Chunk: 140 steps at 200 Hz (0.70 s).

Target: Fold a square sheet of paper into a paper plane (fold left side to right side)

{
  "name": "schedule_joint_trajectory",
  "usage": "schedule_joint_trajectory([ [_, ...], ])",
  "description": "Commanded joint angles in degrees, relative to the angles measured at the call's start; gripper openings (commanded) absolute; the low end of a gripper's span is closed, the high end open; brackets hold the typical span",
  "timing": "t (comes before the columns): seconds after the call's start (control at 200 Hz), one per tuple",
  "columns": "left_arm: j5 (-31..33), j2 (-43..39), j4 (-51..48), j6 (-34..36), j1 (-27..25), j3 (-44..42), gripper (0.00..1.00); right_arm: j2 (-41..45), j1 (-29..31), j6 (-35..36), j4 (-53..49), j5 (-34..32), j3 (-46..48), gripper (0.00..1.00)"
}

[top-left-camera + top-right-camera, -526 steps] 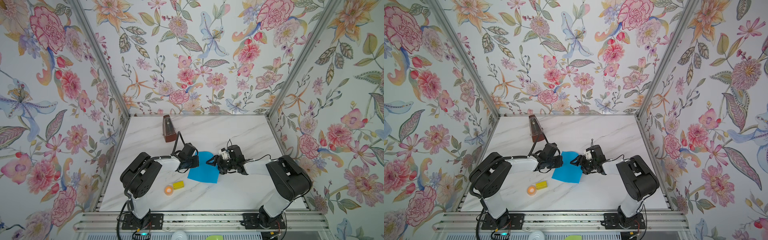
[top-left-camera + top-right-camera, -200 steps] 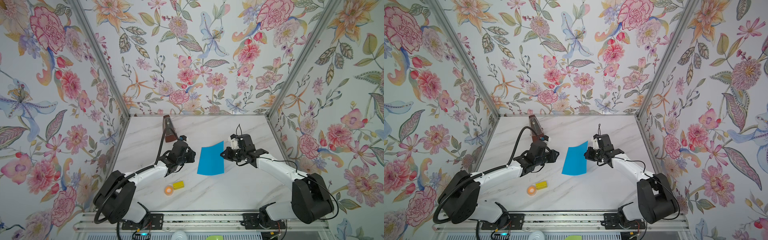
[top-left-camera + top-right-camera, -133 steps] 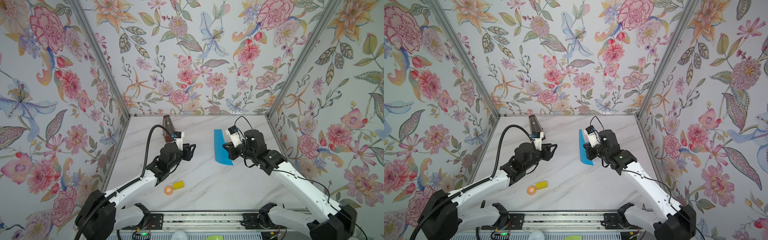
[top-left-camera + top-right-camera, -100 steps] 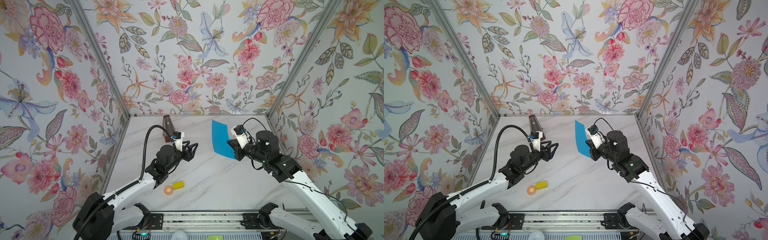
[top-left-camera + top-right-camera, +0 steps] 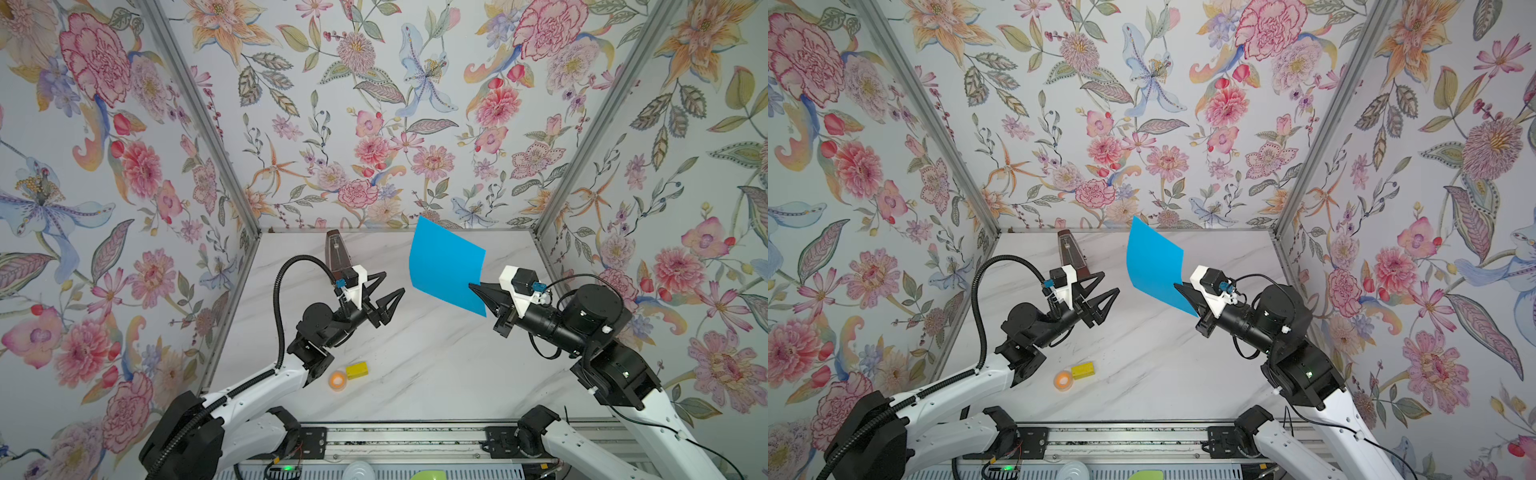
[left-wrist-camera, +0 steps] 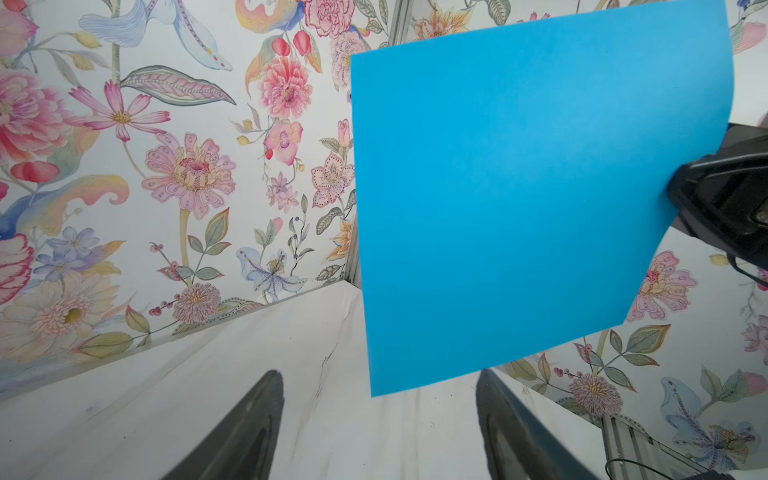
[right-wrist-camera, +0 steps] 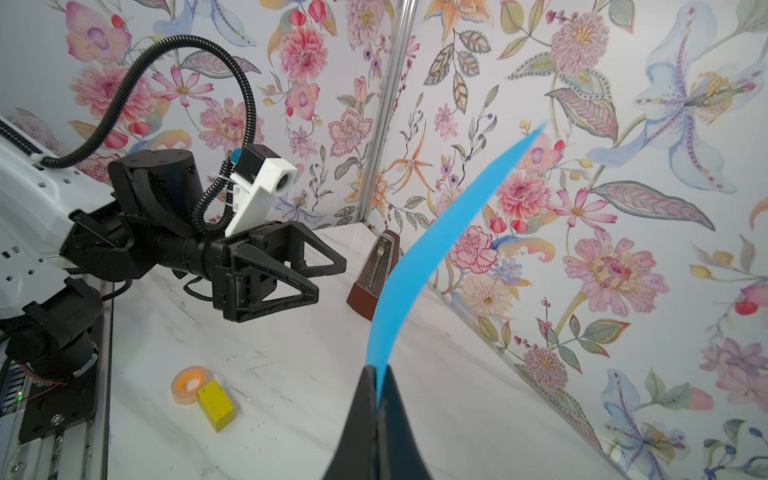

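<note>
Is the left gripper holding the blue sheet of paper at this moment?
No, the left gripper stands open and apart from the sheet of paper, which only the right gripper pinches.

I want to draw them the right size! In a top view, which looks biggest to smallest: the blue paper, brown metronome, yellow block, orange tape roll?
1. blue paper: largest, though held up nearer the camera.
2. brown metronome: only partly showing.
3. yellow block and orange tape roll: look about alike, so unranked.
</note>
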<state>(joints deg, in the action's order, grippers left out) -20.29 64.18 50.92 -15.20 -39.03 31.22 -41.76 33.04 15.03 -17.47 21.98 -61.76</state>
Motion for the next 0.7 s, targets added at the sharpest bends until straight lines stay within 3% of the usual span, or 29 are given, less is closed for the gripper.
schedule_joint_trajectory([
  [0.0,-2.95,-0.37,4.20,1.34,-0.37,2.27,0.76,1.04,0.30,-0.86,2.42,2.08,1.19,0.00],
  [0.525,-6.53,0.74,7.56,0.44,-0.44,4.38,0.80,2.45,0.34,-3.94,4.87,3.51,3.15,0.00],
  [0.696,-7.96,1.22,8.88,-0.22,-0.48,4.47,0.68,2.60,0.33,-5.07,5.58,3.12,3.31,0.00],
])
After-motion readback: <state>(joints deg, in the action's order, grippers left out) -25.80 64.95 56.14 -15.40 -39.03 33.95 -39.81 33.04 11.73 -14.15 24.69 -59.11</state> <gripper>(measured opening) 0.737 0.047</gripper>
